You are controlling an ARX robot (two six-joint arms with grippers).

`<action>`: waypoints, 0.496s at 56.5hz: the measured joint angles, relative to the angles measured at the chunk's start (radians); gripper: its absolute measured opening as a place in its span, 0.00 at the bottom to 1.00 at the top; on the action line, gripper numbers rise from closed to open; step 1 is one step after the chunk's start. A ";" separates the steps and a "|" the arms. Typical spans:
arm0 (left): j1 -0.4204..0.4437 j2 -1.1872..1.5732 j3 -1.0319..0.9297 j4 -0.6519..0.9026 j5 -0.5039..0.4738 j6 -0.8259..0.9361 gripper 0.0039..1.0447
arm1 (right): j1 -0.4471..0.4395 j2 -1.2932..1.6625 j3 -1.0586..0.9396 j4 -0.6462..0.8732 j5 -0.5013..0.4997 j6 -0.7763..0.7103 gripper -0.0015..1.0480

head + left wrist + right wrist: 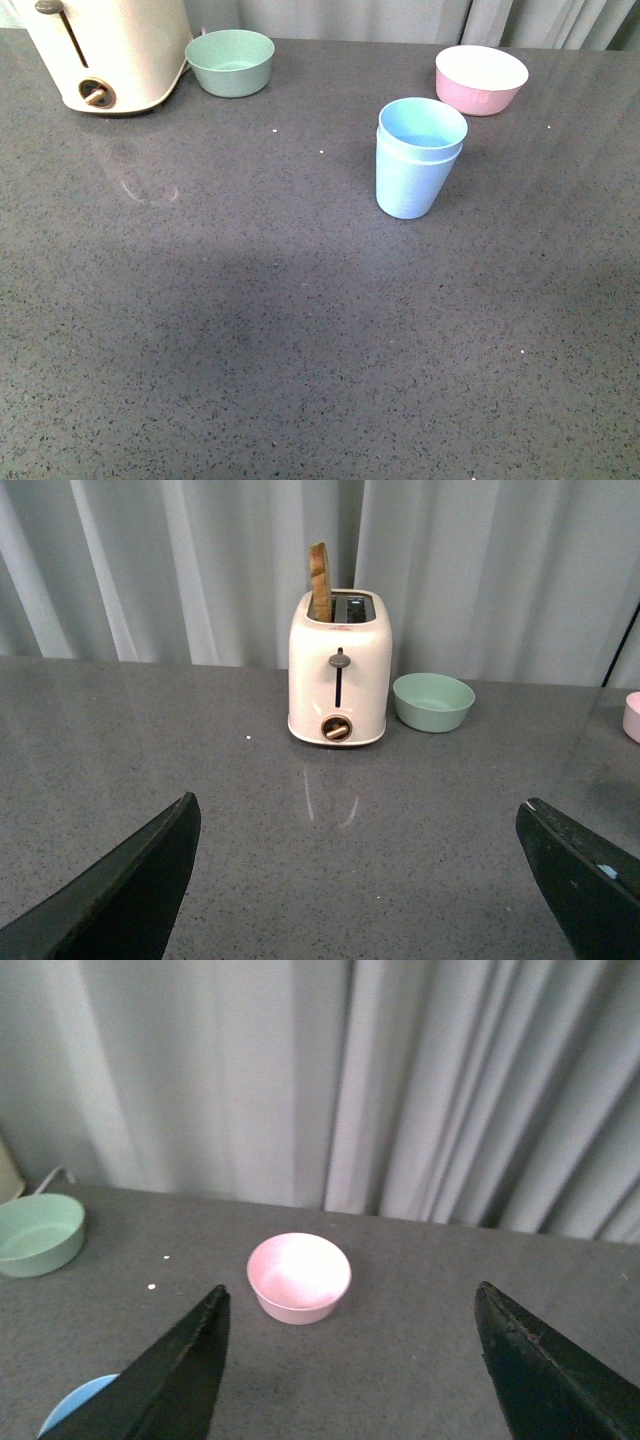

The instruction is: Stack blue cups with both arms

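Two light blue tapered plastic cups (420, 157) sat nested, upright on the grey speckled bench (250, 330), near the pink bowl (481, 79); you'd have seen no arm from the front. Your left tool (360, 880) gaped wide, empty, facing the cream toaster (338, 667) and green bowl (433, 701). Your right tool (350, 1380) gaped wide too, the cups' rim (80, 1402) beside one finger.

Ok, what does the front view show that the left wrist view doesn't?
Only the front view shows the blue cups, one nested inside the other, and the whole pink bowl. Only the left wrist view shows the left gripper, open, holding nothing, and the toast standing in the toaster's slot. Both show the toaster, the green bowl and the grey table.
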 joint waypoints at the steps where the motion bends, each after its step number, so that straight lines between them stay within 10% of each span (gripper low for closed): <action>1: 0.000 0.000 0.000 0.000 0.000 0.000 0.92 | -0.003 -0.005 -0.013 0.008 0.001 0.002 0.61; 18: 0.000 0.000 0.000 0.000 0.000 0.000 0.92 | -0.074 -0.203 -0.306 0.102 -0.064 0.049 0.03; 28: 0.000 0.000 0.000 0.000 0.000 0.000 0.92 | -0.108 -0.297 -0.399 0.104 -0.093 0.052 0.02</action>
